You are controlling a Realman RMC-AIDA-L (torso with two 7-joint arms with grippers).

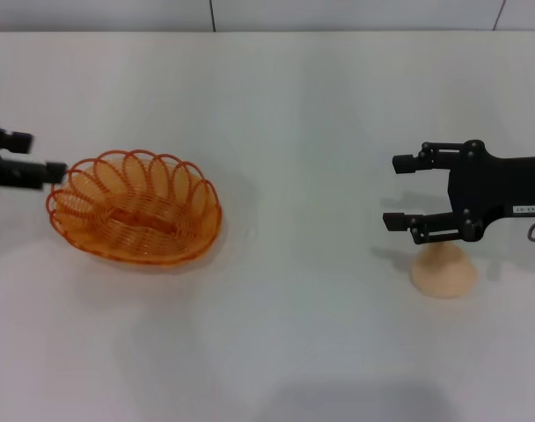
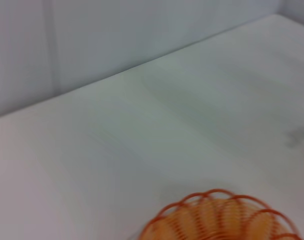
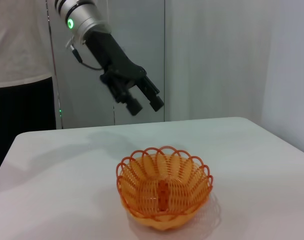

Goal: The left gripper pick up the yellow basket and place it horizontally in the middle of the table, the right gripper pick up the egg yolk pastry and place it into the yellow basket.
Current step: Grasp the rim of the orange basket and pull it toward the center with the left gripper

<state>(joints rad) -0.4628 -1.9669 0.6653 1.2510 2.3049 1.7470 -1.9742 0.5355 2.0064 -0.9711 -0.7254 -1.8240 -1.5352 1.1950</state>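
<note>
1. The yellow basket [image 1: 134, 207] is seen on the white table [image 1: 294, 114], on the robot's left side, sitting flat with its open side up.
2. Nothing is seen inside the basket.
3. The left gripper [image 1: 40, 156] is found at the far left edge of the head view, just beside the basket's rim.
4. In the right wrist view, the left gripper [image 3: 146, 103] is seen up in the air above and behind the basket [image 3: 164, 186], with its 2 fingers spread a little and nothing held between them.
5. The egg yolk pastry [image 1: 443, 270] is placed on the table on the robot's right side, well apart from the basket.
6. The right gripper [image 1: 396, 192] is held just above the pastry, with its 2 fingers spread wide and empty.
7. Part of the pastry's top is hidden by the lower finger [image 1: 426, 224] in the head view.
8. Bare table is seen between the basket and the pastry.
9. A grey wall [image 2: 92, 40] is seen behind the table.
</note>
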